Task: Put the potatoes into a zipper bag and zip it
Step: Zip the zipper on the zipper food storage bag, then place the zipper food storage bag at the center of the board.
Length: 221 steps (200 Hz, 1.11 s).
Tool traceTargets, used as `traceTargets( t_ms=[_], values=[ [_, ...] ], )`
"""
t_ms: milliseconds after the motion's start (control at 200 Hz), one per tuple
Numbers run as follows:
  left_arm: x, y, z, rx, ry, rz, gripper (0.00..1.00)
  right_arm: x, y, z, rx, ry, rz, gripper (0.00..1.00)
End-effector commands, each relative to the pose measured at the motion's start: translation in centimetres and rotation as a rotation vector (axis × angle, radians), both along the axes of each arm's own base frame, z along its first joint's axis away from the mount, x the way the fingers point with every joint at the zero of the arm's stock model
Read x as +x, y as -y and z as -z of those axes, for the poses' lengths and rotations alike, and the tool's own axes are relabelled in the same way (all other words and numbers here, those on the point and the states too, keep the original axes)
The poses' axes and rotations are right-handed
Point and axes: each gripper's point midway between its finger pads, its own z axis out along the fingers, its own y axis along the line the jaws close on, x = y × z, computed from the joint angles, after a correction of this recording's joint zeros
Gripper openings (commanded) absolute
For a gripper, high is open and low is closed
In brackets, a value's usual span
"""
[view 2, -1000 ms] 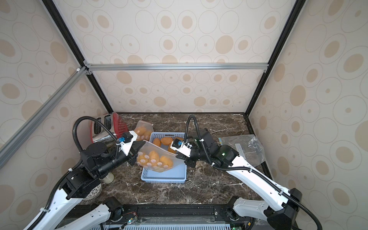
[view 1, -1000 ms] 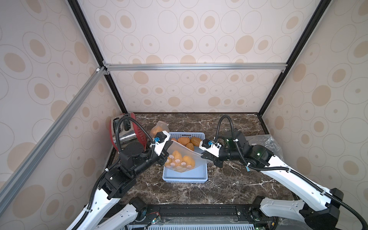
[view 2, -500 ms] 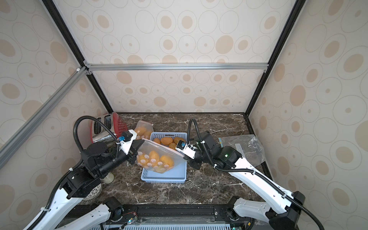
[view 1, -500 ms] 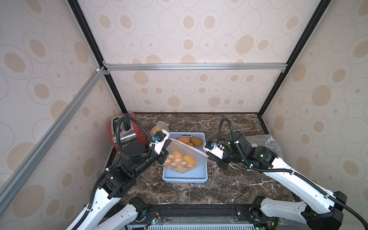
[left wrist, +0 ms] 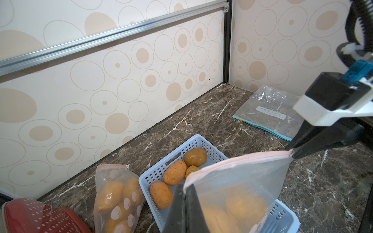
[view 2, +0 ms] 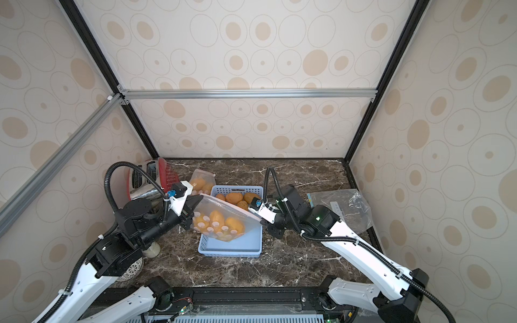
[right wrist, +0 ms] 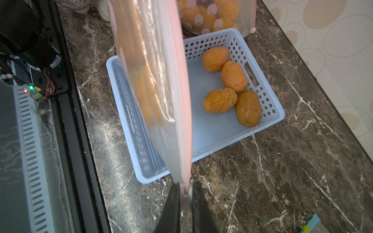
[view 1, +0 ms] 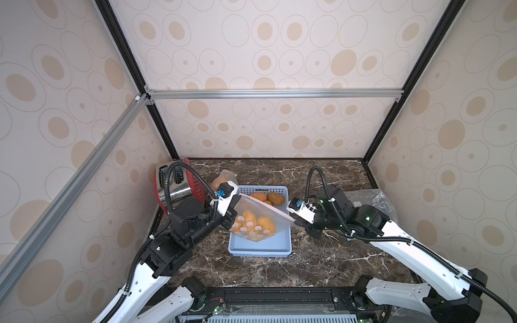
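A clear zipper bag with a pink zip strip hangs stretched over the blue basket, with several orange potatoes inside it. My left gripper is shut on one top corner of the bag. My right gripper pinches the other end of the strip, with its jaws narrow around it. In both top views the strip runs straight from the left gripper to the right gripper. Several loose potatoes lie at the basket's far end.
A second zipper bag, filled with potatoes, lies to the left of the basket's far end, next to a red toaster. An empty clear bag lies flat at the back right. A white jar stands under the left arm.
The right gripper has moved a little down and to the right with its end of the bag. The left gripper has stayed put, still shut on its corner.
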Motion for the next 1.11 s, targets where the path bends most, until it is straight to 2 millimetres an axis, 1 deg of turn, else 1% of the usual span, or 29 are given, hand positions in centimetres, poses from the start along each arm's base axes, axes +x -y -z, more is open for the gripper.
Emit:
traceTargets(
  t_ms=[0,45,100,195,300,375,475,550,625,735,875,930,990,1101],
  values=[
    [0.3,-0.9,-4.9,-0.122,0.118,-0.051,0.0,-0.1,0.1,-1.9,0.083,0.029,0.02,0.3],
    [0.5,-0.9,-5.7,-0.146,0.131,-0.057,0.0,0.2,0.0,-2.8,0.119,0.054,0.033,0.39],
    [0.8,-0.9,-7.0,-0.175,0.153,-0.075,0.0,0.8,0.0,-3.8,0.158,0.085,0.06,0.45],
    [2.0,-1.8,-9.8,-0.223,0.201,-0.156,0.0,2.1,0.7,-5.5,0.211,0.149,0.131,0.48],
    [3.4,-2.9,-12.8,-0.266,0.256,-0.259,0.0,3.2,1.3,-6.4,0.252,0.188,0.188,0.48],
    [4.0,-3.4,-15.4,-0.287,0.324,-0.297,0.0,3.7,1.5,-6.4,0.263,0.194,0.209,0.48],
    [5.3,-3.5,-18.5,-0.275,0.387,-0.343,0.0,4.0,1.3,-5.7,0.259,0.182,0.213,0.47],
    [6.8,-3.6,-20.2,-0.243,0.416,-0.394,0.0,4.2,1.1,-5.0,0.26,0.172,0.216,0.47],
    [8.3,-3.8,-21.3,-0.21,0.444,-0.441,0.0,4.4,0.9,-4.1,0.261,0.151,0.219,0.47],
    [10.4,-4.7,-22.6,-0.176,0.477,-0.529,0.0,4.1,0.2,-3.1,0.304,0.105,0.205,0.47],
    [13.3,-7.4,-24.1,-0.166,0.508,-0.641,0.0,3.8,-0.7,-2.4,0.346,0.055,0.188,0.46],
    [15.0,-8.5,-23.9,-0.16,0.501,-0.668,0.0,3.8,-0.8,-2.0,0.353,0.044,0.192,0.46],
    [16.9,-9.5,-23.3,-0.159,0.484,-0.682,0.0,3.7,-0.9,-1.6,0.359,0.038,0.191,0.46],
    [19.9,-11.2,-21.1,-0.151,0.455,-0.707,0.0,3.5,-1.0,-1.1,0.365,0.029,0.181,0.46]
  ],
)
